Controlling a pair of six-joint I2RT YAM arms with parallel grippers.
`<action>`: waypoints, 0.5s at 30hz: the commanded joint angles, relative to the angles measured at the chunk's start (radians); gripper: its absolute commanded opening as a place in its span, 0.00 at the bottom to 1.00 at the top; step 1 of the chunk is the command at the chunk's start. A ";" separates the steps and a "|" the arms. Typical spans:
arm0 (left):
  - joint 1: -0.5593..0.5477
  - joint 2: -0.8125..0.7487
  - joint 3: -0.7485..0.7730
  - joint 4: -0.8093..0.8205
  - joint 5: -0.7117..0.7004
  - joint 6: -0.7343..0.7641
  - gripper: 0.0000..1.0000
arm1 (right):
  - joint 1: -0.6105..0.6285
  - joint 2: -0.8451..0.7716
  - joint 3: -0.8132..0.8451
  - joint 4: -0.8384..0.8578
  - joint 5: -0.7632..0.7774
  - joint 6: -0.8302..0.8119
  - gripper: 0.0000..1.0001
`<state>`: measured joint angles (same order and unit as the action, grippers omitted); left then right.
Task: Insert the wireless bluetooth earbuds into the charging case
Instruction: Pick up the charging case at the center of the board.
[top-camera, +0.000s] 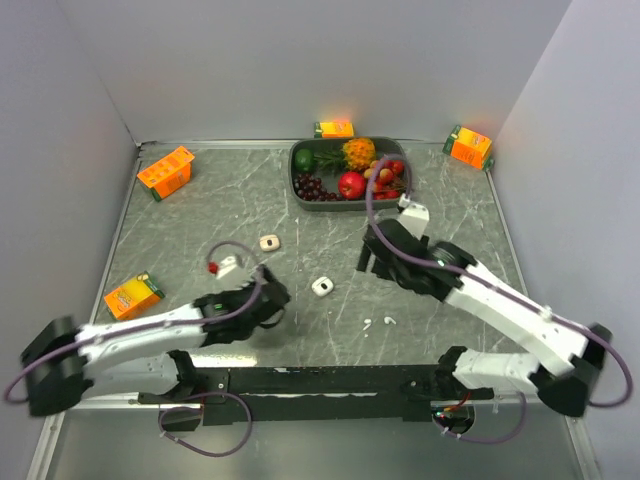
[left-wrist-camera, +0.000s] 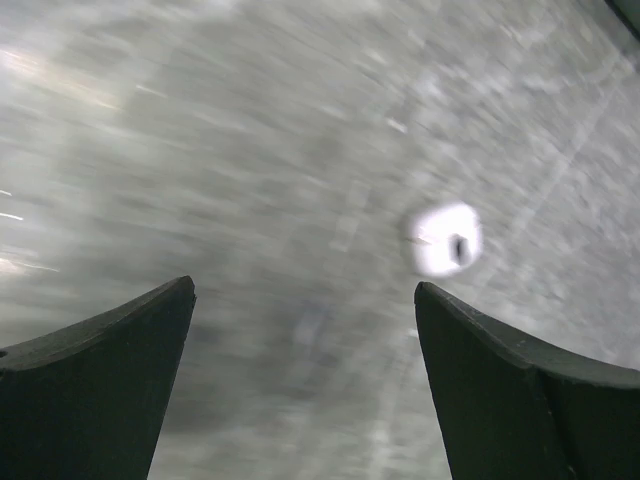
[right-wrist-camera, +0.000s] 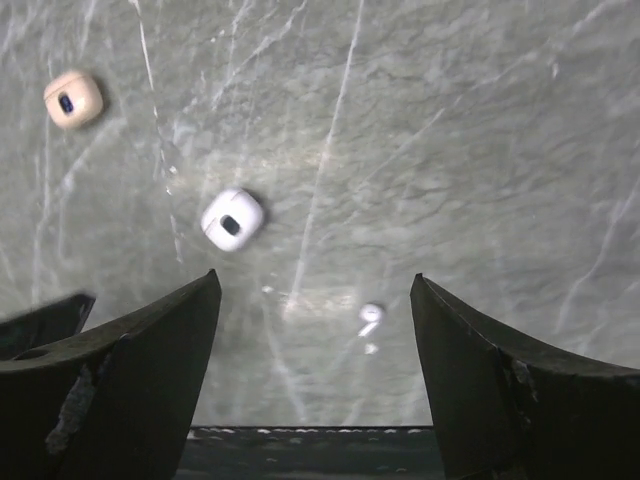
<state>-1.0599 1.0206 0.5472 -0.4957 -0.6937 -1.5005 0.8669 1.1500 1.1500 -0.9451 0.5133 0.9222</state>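
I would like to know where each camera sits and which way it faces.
Top external: above and behind the robot, looking down on the table; left arm and right arm show.
Left wrist: on the left arm, facing the table, blurred; left pincer open.
Right wrist: facing down at the charging case, white case, one earbud; right pincer open.
Shared: both wrists see the white case.

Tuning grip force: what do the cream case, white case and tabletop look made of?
Cream case: smooth plastic by the look, soft sheen, rounded moulded corners.
White case: glossy plastic, likely; bright sheen on top.
Tabletop: grey-green marble look with white veins; real stone or printed laminate, cannot tell.
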 joint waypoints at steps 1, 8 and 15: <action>-0.130 0.308 0.225 0.059 -0.039 -0.212 0.96 | -0.017 -0.208 -0.134 0.186 -0.025 -0.261 0.84; -0.152 0.562 0.457 0.072 -0.044 -0.311 0.96 | -0.032 -0.351 -0.168 0.194 -0.078 -0.335 0.83; -0.074 0.734 0.569 0.036 0.075 -0.206 0.96 | -0.035 -0.424 -0.151 0.198 -0.120 -0.381 0.83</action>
<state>-1.1774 1.6875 1.0580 -0.4347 -0.6868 -1.7470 0.8387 0.7643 0.9714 -0.7841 0.4213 0.6014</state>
